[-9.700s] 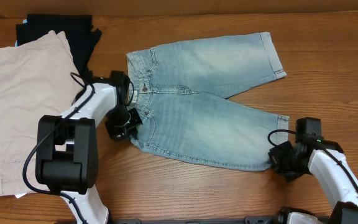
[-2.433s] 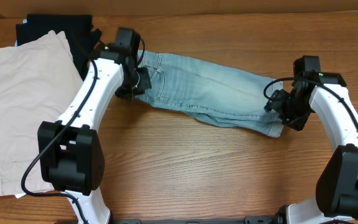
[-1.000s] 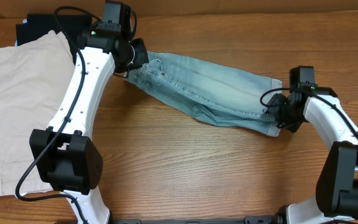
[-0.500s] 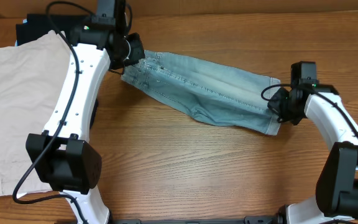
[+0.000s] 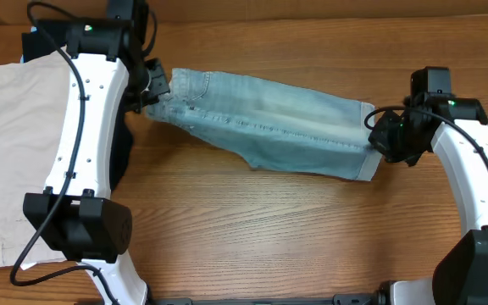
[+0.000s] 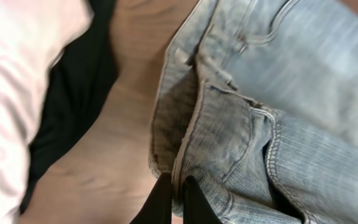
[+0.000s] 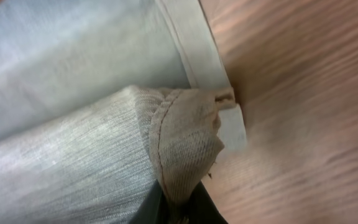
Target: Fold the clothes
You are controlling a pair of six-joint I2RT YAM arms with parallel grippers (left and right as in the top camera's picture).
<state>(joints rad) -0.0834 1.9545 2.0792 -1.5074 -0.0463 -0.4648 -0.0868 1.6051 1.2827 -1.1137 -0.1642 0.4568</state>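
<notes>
We've got the denim shorts point(image 5: 269, 119) doubled over, stretched between our two pincers. The left pincer point(image 6: 174, 198) is clamped on the waistband edge, and the right pincer point(image 7: 178, 208) is pinching the leg hems.

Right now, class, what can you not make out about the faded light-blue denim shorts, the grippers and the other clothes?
- Overhead: the faded light-blue denim shorts are doubled; the top layer hides the lower.
- Overhead: the black fabric garment is mostly covered by the beige cloth shorts and the left arm.
- Left wrist: the bottom edge cuts off the left gripper; only its tips show.
- Right wrist: the right gripper is mostly under bunched hem.
</notes>
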